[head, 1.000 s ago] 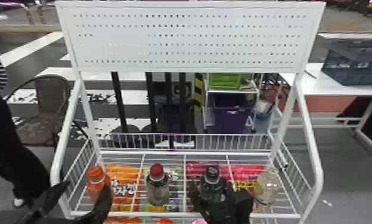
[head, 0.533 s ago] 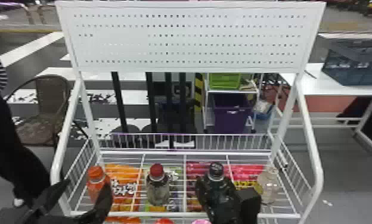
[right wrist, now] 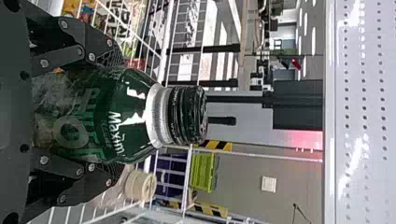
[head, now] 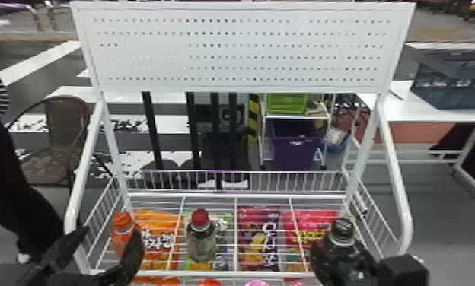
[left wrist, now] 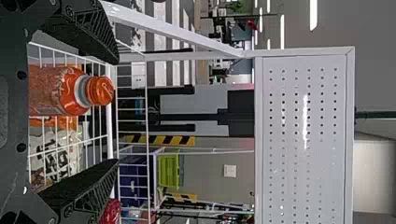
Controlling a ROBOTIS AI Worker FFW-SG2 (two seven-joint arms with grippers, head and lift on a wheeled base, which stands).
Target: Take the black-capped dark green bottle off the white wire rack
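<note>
The black-capped dark green bottle [head: 341, 253] is upright near the rack's front right, with my right gripper [head: 353, 249] shut on it; whether its base touches the wires is hidden. In the right wrist view the right gripper [right wrist: 122, 115] has its fingers on both sides of the green bottle [right wrist: 128, 116], below its neck. The white wire rack [head: 233, 194] also holds an orange bottle [head: 121, 235]. At the front left, my left gripper [head: 110, 232] stands open by that bottle; in the left wrist view the left gripper [left wrist: 116, 111] has the orange bottle [left wrist: 70, 91] between its spread fingers.
A red-capped bottle [head: 201, 237] stands left of centre. A cream-capped clear bottle [right wrist: 140, 184] is close beside the green one. Snack packets [head: 257, 235] lie under the wires. A white perforated panel [head: 233, 49] and curved side rails [head: 396, 182] frame the rack.
The right gripper has moved right with the green bottle in it, from over the purple packet to in front of the clear bottle. The left gripper has stayed where it was.
</note>
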